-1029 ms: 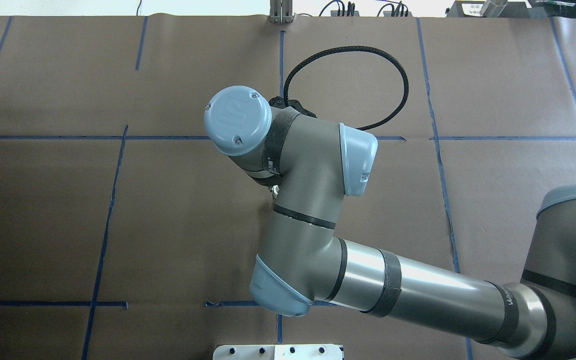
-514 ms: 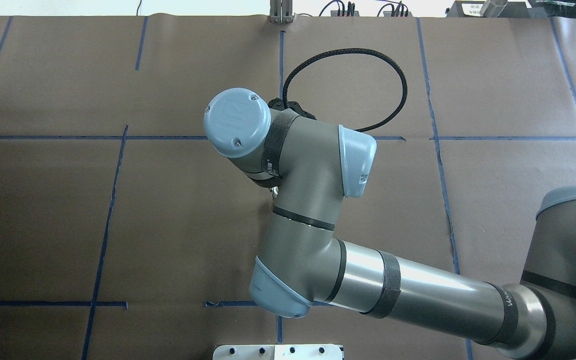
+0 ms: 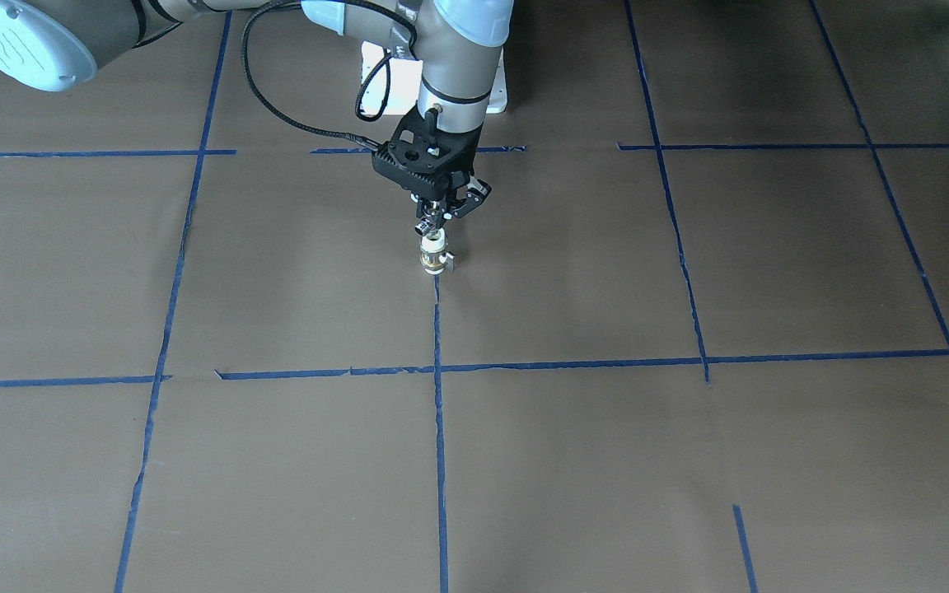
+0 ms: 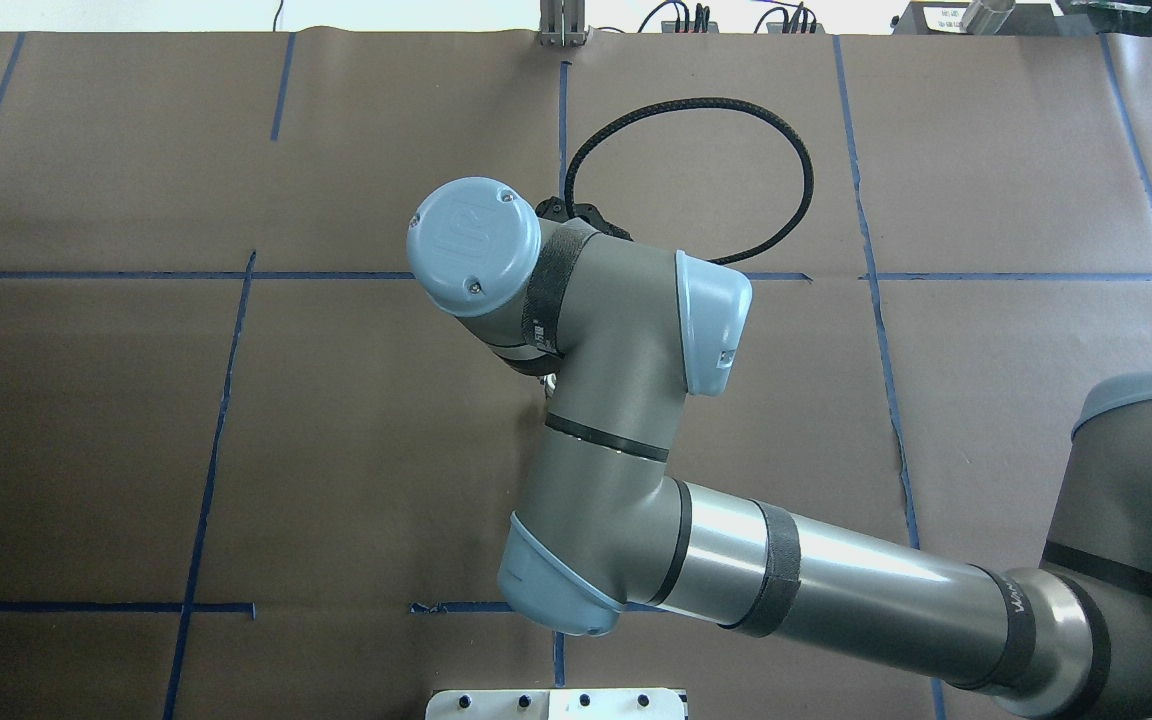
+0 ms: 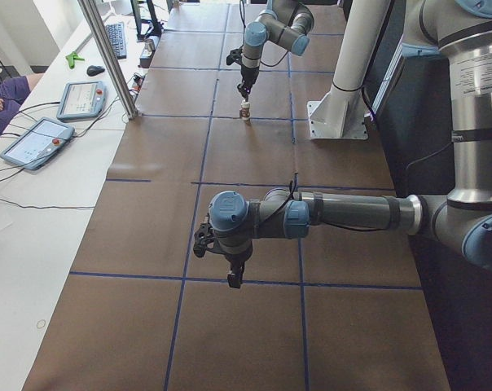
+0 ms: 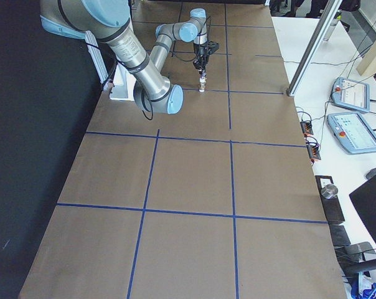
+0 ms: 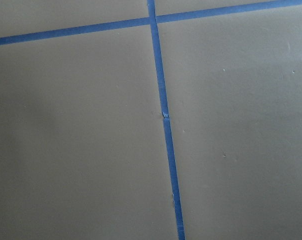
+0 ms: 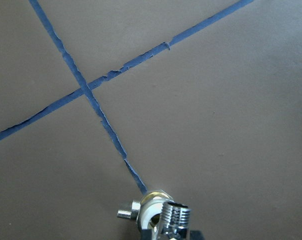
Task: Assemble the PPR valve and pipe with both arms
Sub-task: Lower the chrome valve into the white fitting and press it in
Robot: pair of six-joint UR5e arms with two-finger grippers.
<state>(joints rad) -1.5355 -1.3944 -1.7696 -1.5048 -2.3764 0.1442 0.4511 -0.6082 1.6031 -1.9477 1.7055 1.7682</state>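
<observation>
Right end effector [image 3: 440, 221] points straight down, fingers pinching pipe [image 8: 174, 216]. PPR valve [image 3: 434, 255] stands upright on desk [image 3: 606, 461], directly beneath, at end of blue tape line [image 3: 439, 329]. Pipe sits right at valve's white top socket; seated or not, cannot tell. Left end effector [image 5: 233, 278] hangs well apart over desk; spread or pressed together, cannot tell.

Overhead and front cameras look down from opposite sides; both end cameras sight along the table [image 4: 86, 420].
</observation>
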